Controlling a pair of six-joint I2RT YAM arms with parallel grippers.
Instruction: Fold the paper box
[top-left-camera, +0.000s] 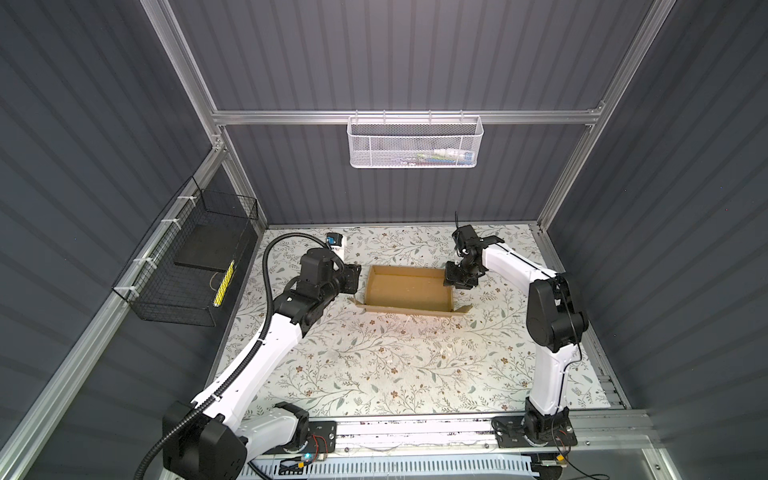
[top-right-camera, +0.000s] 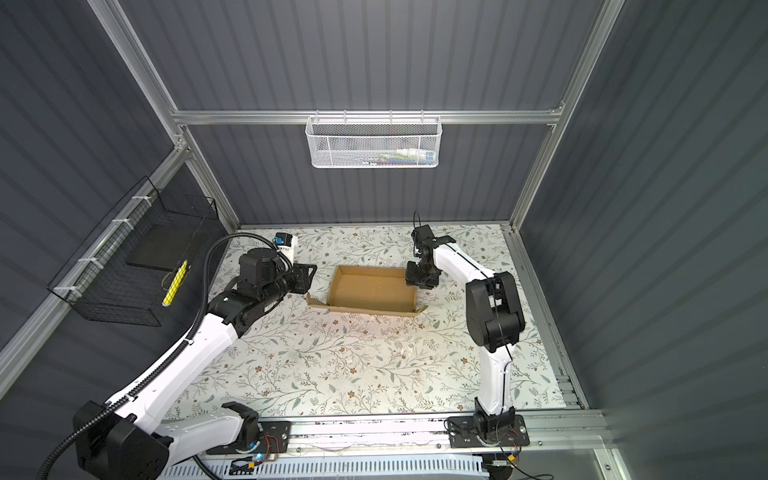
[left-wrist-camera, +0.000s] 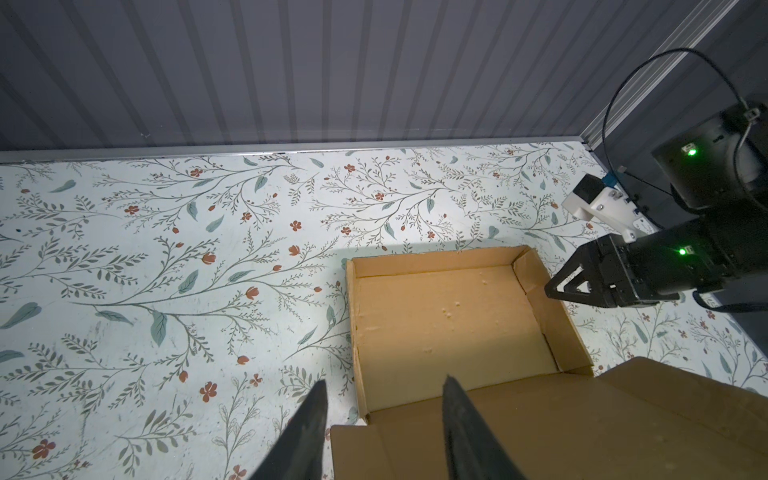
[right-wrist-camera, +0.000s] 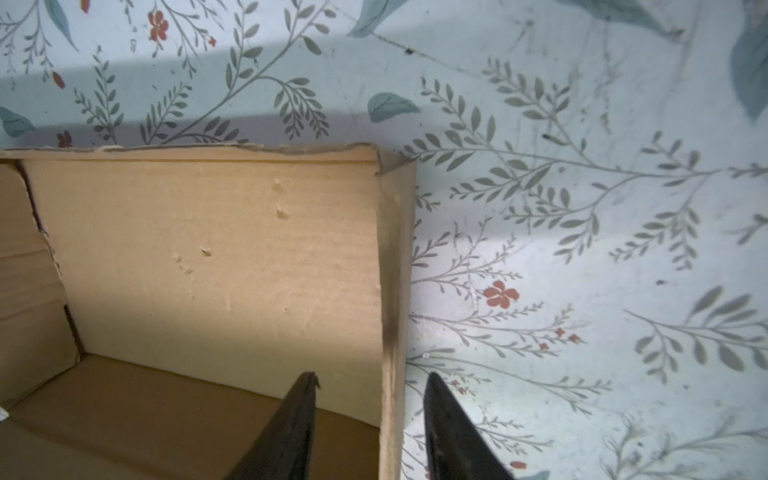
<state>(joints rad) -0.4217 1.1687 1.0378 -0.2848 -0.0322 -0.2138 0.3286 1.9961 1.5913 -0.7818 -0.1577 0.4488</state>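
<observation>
Right gripper (right-wrist-camera: 372, 376): jaws apart, straddling right end wall of paper box (top-left-camera: 405, 291), one jaw inside, one outside, no pinch on it. Left gripper (left-wrist-camera: 385, 380): jaws apart, hovering at box's left end, nothing held. Box sits on surface (top-left-camera: 374, 365) between both grippers. Four walls up, shallow tray formed. Call it roughly halfway. Corner tabs (top-left-camera: 464, 308) at box's front lie splayed flat; tucking and closing left.

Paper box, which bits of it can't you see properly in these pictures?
Both top views: the right gripper covers one corner of the paper box.
Left wrist view: the picture's bottom edge cuts off the box's nearest part, and the left gripper hides a bit.
Right wrist view: the left and bottom edges cut it off; both back corners show.
Every view: its underside, hidden against the table.
</observation>
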